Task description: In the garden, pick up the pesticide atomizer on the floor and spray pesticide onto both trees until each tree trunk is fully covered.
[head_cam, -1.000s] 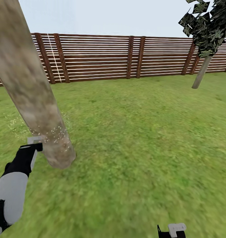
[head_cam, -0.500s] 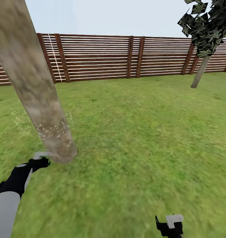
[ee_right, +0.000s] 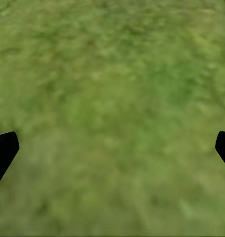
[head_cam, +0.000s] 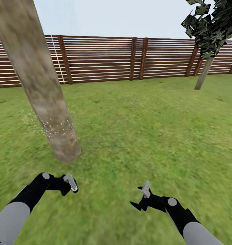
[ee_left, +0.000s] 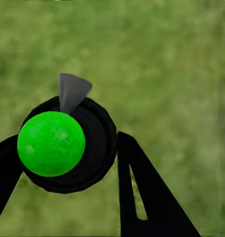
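— Green cap and black round body: is that the pesticide atomizer (ee_left: 60, 145) in the left wrist view?

— Yes. It sits between the two dark fingers of the left gripper (head_cam: 71, 183), with a grey nozzle pointing away over the grass. The jaws are closed on it. In the head view, the atomizer (head_cam: 72, 183) shows only as a small grey and black piece at the end of the left arm, low over the lawn (head_cam: 139, 129).

— And the right gripper (head_cam: 143, 197)?

— Its jaws are spread wide. In the right wrist view, the two dark fingertips (ee_right: 3, 150) stand at opposite edges, with blurred grass between them and nothing held.

— Where is the tree?

— A thick pale tree trunk (head_cam: 41, 85) rises from the grass just ahead of the left gripper, leaning in the picture. Small white specks lie on its lower part. A second tree (head_cam: 209, 37), with a thinner trunk and dark patchy leaves, stands far to the right, near the brown slat fence (head_cam: 129, 59). Pale sky is above the fence.
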### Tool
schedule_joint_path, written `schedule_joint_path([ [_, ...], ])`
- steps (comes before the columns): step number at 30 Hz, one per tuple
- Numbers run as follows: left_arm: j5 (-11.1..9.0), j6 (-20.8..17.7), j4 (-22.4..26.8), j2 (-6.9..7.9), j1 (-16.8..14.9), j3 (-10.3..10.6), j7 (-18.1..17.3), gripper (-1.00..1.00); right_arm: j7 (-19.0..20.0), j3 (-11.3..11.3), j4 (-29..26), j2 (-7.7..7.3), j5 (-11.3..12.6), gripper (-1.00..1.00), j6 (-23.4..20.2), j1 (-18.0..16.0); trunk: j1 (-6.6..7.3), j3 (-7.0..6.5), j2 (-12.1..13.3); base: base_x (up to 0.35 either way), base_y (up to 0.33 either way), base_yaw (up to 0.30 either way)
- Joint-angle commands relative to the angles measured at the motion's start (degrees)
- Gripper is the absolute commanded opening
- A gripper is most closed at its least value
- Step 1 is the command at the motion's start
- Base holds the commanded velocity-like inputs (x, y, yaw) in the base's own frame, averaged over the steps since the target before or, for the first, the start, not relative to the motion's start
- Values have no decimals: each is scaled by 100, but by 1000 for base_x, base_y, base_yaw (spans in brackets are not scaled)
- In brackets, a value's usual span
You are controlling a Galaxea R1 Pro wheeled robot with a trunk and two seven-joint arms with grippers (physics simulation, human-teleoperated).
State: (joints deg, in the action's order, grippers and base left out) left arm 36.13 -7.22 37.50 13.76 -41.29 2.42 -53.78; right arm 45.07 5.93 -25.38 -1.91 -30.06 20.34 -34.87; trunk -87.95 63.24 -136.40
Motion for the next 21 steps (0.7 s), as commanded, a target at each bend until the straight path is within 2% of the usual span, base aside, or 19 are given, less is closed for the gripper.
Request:
schedule_joint_path([
  [1, 4, -49, 12, -62, 9, 48, -47, -100, 46, 48, -2, 8, -61, 100, 31, -8, 1, 5, -2, 0, 0, 0],
  [3, 15, 37, 12, -206, 128, 70, -52, -100, 58, 42, 4, 13, -61, 100, 31, -10, 1, 5, -2, 0, 0, 0],
  [4, 27, 200, 10, -298, 185, 76, -43, -100, 111, -29, 5, 26, -61, 100, 31, -11, 1, 5, -2, 0, 0, 0],
  [6, 32, 395, 2, -408, 235, 86, -36, -100, 314, -503, -11, 81, -57, 100, 31, -11, 1, 5, -2, 0, 0, 0],
  [7, 50, 434, -7, -430, 244, 150, -41, -100, 363, -676, -60, 92, -55, -100, 31, -11, 1, 5, -2, 0, 0, 0],
  [9, 156, 446, -99, -448, 251, 552, -20, -100, 417, -816, -190, 116, -47, -100, 30, -11, 1, 5, -2, 0, 0, 0],
  [11, 203, 442, -147, -468, 252, 761, -6, -100, 437, -854, -352, 231, -55, -100, -63, -11, 1, 5, -2, 0, 0, 0],
  [13, 246, 440, -160, -604, 253, 839, -5, -100, 548, -873, -581, 311, -53, -100, -455, -11, 1, 5, -2, 0, 0, 0],
  [15, 423, 434, -164, -707, 253, 845, -2, -100, 930, -882, -760, 373, -59, -100, -664, -11, 1, 5, -2, 0, 0, 0],
  [18, 465, 432, -168, -792, 253, 840, 0, -100, 1001, -882, -879, 408, -49, -100, -694, -11, 1, 5, -2, 0, 0, 0],
  [21, 472, 432, -173, -870, 253, 839, 7, -100, 1012, -883, -914, 594, -52, -100, -698, -11, 1, 5, -2, 0, 0, 0],
])
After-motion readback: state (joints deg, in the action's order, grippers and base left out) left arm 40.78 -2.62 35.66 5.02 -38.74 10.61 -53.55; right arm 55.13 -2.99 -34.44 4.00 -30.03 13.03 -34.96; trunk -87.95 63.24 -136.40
